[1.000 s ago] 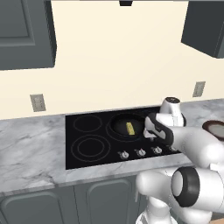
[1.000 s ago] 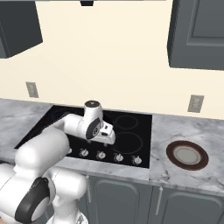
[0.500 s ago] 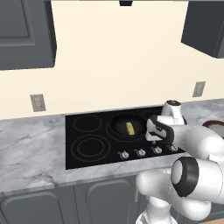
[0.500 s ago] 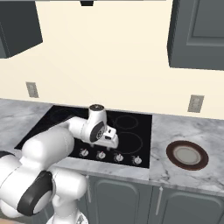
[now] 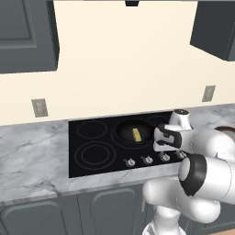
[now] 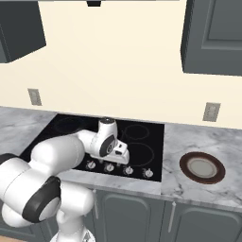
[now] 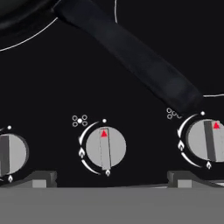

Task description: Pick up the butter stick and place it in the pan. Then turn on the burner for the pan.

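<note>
The black pan [image 5: 126, 130] sits on its burner [image 5: 116, 141] at the back middle of the cooktop. The pale-yellow butter stick [image 5: 136, 135] lies inside it. My gripper [image 7: 112, 179] is open and empty, pointing down over the front knob row, right of the pan. In the hand view a grey knob [image 7: 105, 147] with a red marker lies centred between my fingertips [image 7: 41, 178]. The pan's handle [image 7: 131, 57] runs diagonally above it, and the pan's rim [image 7: 17, 15] shows at the top left. From the right base view my hand [image 6: 113, 147] hovers just above the knobs.
More knobs flank the centred one [image 7: 208, 140] [image 7: 8, 153]. A brown-rimmed plate lies on the marble counter [image 6: 189, 189] right of the cooktop [image 5: 92, 137]. Wall outlets [image 5: 40, 107] are on the cream backsplash, with dark cabinets overhead.
My hand has sunk slightly toward the knob row and edged a little to the right. The jaws stayed open; pan and butter have not moved.
</note>
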Controlling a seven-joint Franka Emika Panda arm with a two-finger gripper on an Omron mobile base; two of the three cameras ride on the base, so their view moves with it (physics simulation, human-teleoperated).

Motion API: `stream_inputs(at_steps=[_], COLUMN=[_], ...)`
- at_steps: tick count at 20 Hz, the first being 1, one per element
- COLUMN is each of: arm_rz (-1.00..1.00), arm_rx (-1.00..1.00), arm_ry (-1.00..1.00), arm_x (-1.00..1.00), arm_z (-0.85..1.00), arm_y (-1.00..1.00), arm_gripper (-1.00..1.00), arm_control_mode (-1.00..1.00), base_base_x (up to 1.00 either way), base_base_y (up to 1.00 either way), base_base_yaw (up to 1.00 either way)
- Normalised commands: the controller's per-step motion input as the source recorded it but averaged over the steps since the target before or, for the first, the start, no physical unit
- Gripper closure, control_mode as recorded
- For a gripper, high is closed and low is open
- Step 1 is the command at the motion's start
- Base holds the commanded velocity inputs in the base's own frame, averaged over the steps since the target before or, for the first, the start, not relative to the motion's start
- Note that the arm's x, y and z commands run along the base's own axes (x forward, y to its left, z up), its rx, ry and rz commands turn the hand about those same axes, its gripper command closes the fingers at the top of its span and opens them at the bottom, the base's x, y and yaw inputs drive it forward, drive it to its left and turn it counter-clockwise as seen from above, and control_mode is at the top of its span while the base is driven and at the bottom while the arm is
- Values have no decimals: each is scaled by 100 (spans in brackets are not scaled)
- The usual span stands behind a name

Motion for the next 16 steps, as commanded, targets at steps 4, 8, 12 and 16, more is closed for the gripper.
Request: stream_inputs(at_steps=[4,8,12,16], arm_rz=[0,0,0,0], arm_rx=[0,0,0,0], arm_ry=[0,0,0,0], arm_x=[0,0,0,0], arm_z=[-24,-26,-21,-18], arm_y=[0,0,0,0], arm_gripper=[-100,-100,-100,-100], arm_control_mode=[-100,-100,-100,-100], base_base_x=[0,0,0,0], base_base_y=[0,0,0,0], base_base_yaw=[0,0,0,0])
